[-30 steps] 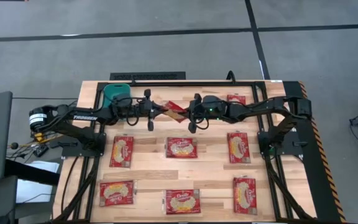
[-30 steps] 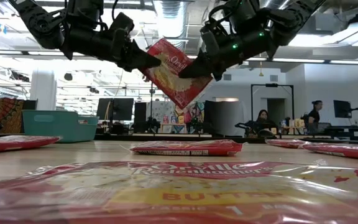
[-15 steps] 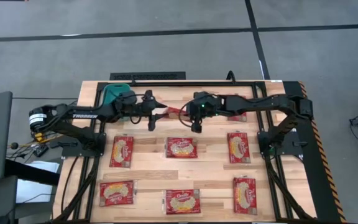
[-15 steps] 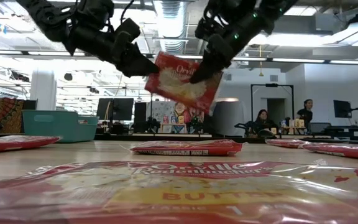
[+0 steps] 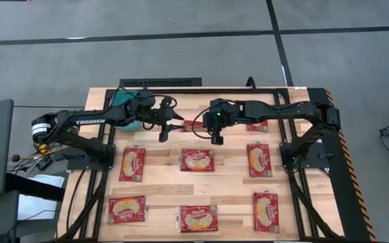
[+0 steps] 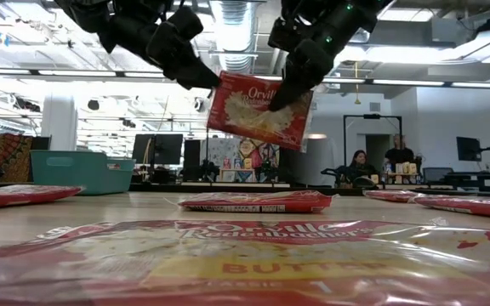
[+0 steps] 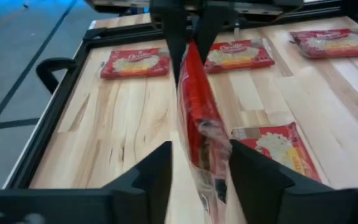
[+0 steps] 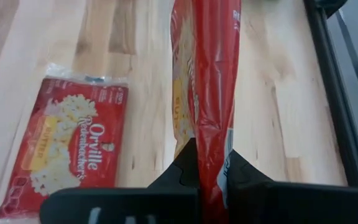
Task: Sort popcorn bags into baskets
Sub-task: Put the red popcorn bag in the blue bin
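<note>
Handover stalls mid-frame: left gripper [image 6: 213, 82] has loosened around the Orville popcorn bag [image 6: 258, 109]; right gripper [image 6: 286, 92] keeps pinching it.

Two black jointed arms, white TROSSEN lettering on the left arm [image 5: 86, 122], a green light on the right arm [image 5: 216, 115], thin black cables looping near each wrist.

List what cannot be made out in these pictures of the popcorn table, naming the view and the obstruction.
- Inside of the teal-green rectangular plastic bin: high view, the left arm covers it; low view shows only its side wall.
- Flat red popcorn packet farthest back on the right: high view, the right arm crosses it.
- Nearest flat red packet: low view, blurred and cut off by the bottom edge.
</note>
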{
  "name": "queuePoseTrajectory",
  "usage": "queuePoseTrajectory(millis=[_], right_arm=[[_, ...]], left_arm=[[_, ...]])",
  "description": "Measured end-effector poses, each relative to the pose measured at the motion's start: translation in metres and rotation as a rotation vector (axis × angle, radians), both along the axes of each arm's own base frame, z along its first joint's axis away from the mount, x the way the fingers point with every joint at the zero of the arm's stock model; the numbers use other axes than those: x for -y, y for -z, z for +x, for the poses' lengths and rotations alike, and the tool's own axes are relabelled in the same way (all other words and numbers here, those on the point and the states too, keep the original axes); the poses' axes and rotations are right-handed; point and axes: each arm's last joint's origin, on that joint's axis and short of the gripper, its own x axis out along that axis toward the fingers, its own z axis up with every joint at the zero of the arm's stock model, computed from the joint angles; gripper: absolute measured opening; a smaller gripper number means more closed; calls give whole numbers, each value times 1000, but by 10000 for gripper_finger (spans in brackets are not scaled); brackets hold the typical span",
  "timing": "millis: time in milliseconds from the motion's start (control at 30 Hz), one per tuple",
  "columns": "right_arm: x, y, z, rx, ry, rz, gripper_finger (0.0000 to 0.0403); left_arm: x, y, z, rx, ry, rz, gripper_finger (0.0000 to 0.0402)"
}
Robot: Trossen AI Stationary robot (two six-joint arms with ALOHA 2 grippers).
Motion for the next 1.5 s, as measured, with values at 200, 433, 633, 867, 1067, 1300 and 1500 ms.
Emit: queuePoseTrajectory(millis=[200,433,633,867,1067,1300,1500], right_arm=[[-1,1,-1,-15,-7,3,23],[-2,2,-1,-26,-38,-14,23],[0,1,-1,-23,-36,-19,23],[2,1,-1,-18,-38,-28,23],[2,-1,1,12,-47,-43,23],[2,0,-1,-2,-10,-12,27],[8,-3,0,26,83,-18,82]], left_arm=[[0,-2,0,-43,3,-13,68],[0,-2,0,-46,4,-11,64],[0,-5,1,-11,-4,-19,131],[-2,-12,7,91,-24,-78,230],[-6,10,30,20,6,-141,218],[-11,6,44,11,13,-107,46],[-13,-8,37,40,-108,-48,7]])
